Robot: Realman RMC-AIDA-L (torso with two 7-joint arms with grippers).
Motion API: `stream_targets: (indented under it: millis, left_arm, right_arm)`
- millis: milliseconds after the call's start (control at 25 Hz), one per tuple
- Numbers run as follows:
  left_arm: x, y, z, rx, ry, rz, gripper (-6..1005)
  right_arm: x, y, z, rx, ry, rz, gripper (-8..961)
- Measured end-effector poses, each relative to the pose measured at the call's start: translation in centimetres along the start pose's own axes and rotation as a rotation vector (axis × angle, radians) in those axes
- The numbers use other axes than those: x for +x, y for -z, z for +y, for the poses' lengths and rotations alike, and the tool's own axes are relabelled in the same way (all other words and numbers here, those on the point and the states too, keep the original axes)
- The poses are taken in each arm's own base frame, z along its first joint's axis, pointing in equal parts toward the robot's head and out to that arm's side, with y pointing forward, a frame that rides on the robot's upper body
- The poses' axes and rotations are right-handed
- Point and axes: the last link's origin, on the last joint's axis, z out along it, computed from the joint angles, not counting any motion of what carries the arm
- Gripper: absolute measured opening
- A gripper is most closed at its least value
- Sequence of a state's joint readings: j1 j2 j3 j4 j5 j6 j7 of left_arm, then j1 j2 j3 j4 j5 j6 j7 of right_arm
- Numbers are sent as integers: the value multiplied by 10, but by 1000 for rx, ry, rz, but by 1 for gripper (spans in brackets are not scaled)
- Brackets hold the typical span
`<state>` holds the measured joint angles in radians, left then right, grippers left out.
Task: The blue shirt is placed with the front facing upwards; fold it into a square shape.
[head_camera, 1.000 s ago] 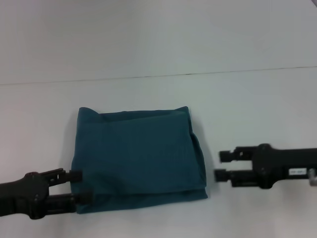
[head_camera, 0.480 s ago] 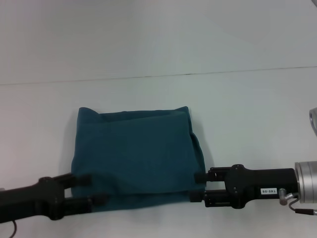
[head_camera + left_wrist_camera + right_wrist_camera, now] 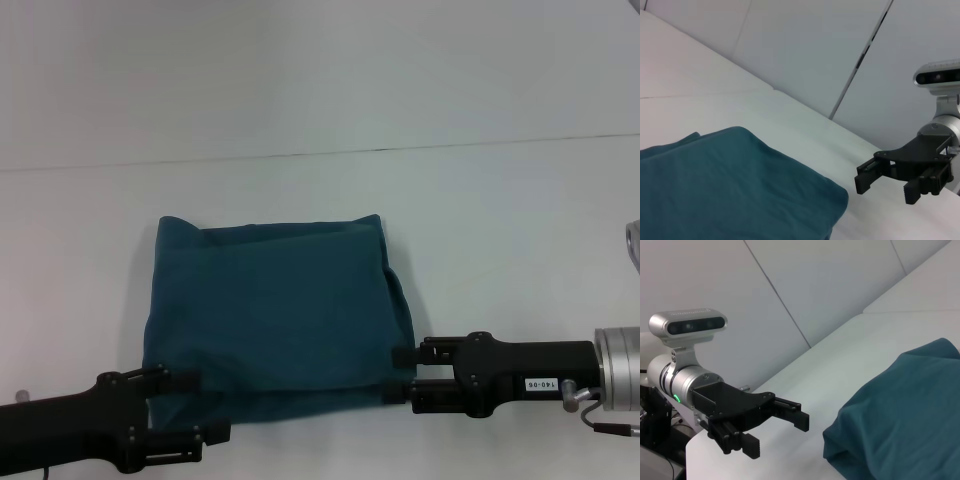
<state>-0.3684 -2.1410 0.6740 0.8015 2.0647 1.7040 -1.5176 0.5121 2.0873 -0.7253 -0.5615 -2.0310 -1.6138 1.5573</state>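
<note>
The blue shirt (image 3: 275, 310) lies folded into a rough square on the white table (image 3: 500, 230), plain side up, with layered edges along its near side. My left gripper (image 3: 208, 405) is open at the shirt's near left corner, and my right gripper (image 3: 398, 374) is open at the near right corner. In the left wrist view the shirt (image 3: 730, 185) fills the foreground, and the right gripper (image 3: 885, 189) hovers open just off its corner. The right wrist view shows the shirt (image 3: 900, 415) with the left gripper (image 3: 777, 436) open and apart from it. No lettering or collar shows.
A seam line (image 3: 320, 155) runs across the table behind the shirt. Pale wall panels (image 3: 805, 50) stand beyond the table. White surface stretches to the right of the shirt and behind it.
The right gripper moved left to the shirt's near right corner, then held. The left gripper slid right and nearer along the shirt's near edge. The shirt kept its shape.
</note>
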Motion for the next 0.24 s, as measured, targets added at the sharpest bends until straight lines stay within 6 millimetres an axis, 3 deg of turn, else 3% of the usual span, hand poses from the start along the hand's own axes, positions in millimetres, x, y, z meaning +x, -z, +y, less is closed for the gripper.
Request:
stream_targets:
  millis: [240]
  left_arm:
    - [-1, -2, 0, 2, 5, -1, 874]
  right_arm:
    - [-1, 1, 0, 1, 4, 1, 703]
